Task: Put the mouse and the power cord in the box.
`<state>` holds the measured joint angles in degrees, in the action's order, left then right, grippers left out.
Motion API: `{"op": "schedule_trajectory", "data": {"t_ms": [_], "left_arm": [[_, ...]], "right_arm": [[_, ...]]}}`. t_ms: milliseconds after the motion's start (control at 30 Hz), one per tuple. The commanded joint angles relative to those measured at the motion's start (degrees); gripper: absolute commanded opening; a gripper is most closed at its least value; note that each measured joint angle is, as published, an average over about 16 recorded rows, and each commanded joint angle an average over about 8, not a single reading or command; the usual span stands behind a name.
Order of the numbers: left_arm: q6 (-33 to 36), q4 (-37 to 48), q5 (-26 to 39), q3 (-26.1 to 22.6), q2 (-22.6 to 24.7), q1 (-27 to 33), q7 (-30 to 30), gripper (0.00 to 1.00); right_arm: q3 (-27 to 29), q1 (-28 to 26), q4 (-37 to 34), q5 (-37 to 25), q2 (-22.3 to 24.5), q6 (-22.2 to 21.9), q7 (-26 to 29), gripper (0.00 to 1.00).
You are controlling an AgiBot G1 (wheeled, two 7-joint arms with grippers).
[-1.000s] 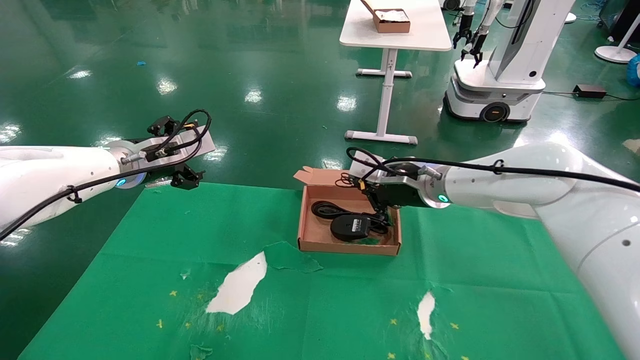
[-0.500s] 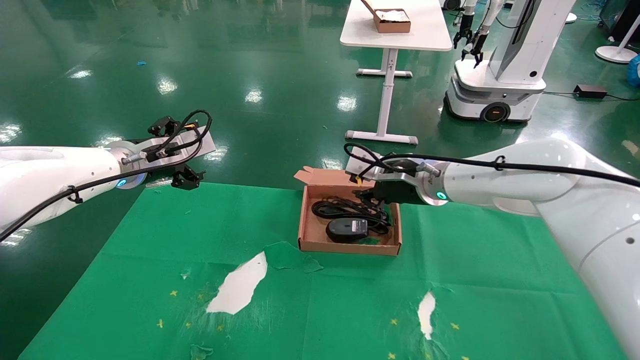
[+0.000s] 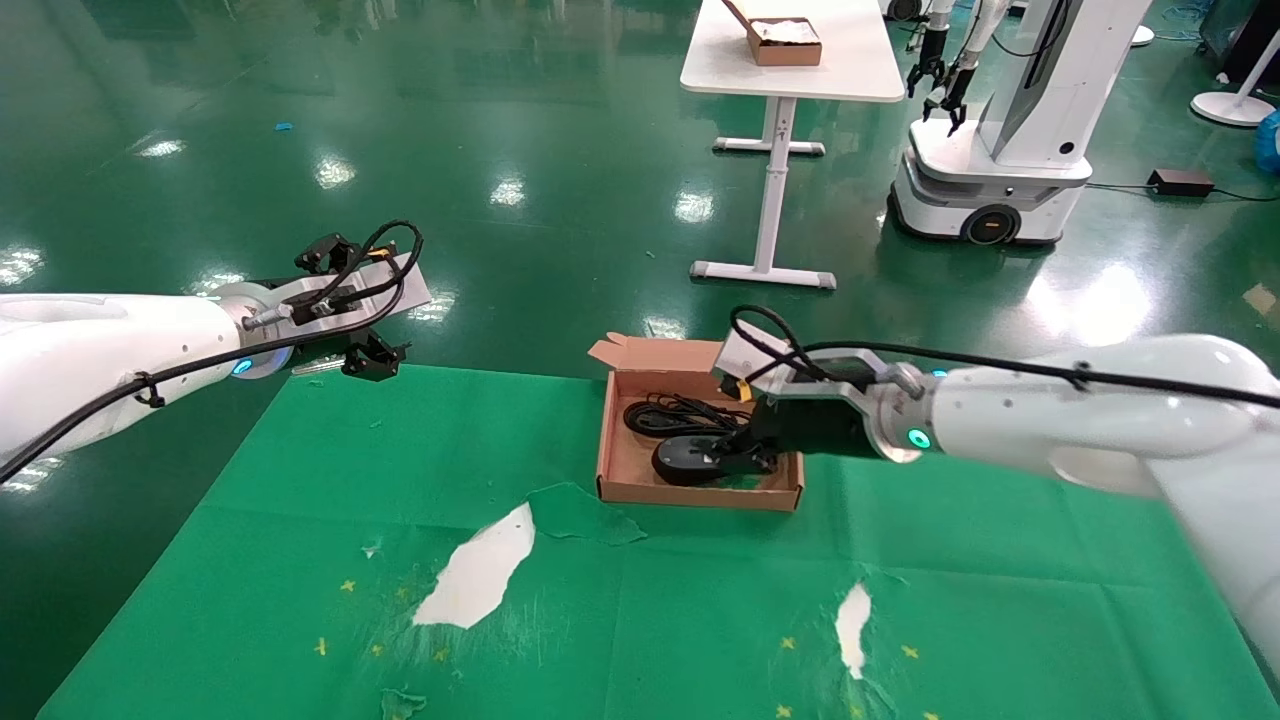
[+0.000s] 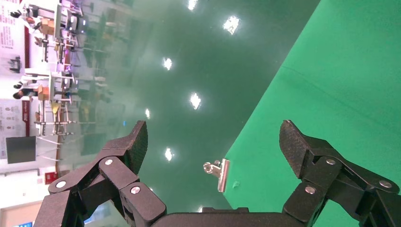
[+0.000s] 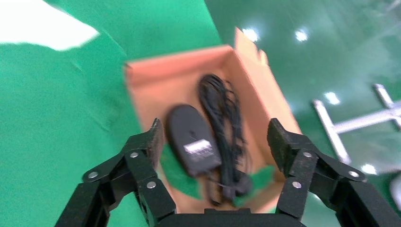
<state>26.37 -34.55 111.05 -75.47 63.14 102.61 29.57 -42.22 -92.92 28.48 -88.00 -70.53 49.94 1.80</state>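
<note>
Mouse [image 3: 690, 457] sitting label-up in the box [image 3: 700, 494], toward the near side, with the power cord [image 3: 672, 415] bundled just behind it toward the far wall. Both look to be inside already, so pretty much the release and pull-out step here.

Going left to right: left hand [image 3: 360, 300] parked off the far left corner of the desk [image 3: 300, 470], fingers spread wide, holding nothing. Fine to leave alone.

Then the box in the middle, flap [image 3: 612, 350] sticking up at the far left corner.

Right hand [image 3: 738, 455] low over the box's right side, wide open and empty, mouse between and below the fingertips in the wrist view.

Best bet: lift straight up, keep fingers spread, watch for snagging the thin mouse cable or nudging the box wall.
</note>
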Motion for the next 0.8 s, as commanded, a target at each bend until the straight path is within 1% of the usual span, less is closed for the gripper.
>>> {"op": "schedule_trajectory", "data": {"t_ms": [33, 200, 800], "left_arm": [[-0.23, 0.15, 0.28, -0.23, 0.11, 0.16, 0.08, 1.00], [3.04, -2.01, -3.52, 3.05, -1.47, -2.12, -0.93, 1.00], [21.05, -13.85, -24.53, 21.10, -10.00, -14.58, -6.65, 1.00]], "right_arm": [[1.07, 1.28, 1.84, 1.88, 1.45, 1.46, 0.37, 1.00], [3.72, 4.46, 6.41, 6.56, 5.05, 5.08, 1.27, 1.00], [13.31, 15.93, 22.91, 23.44, 18.04, 18.16, 4.55, 1.00]]}}
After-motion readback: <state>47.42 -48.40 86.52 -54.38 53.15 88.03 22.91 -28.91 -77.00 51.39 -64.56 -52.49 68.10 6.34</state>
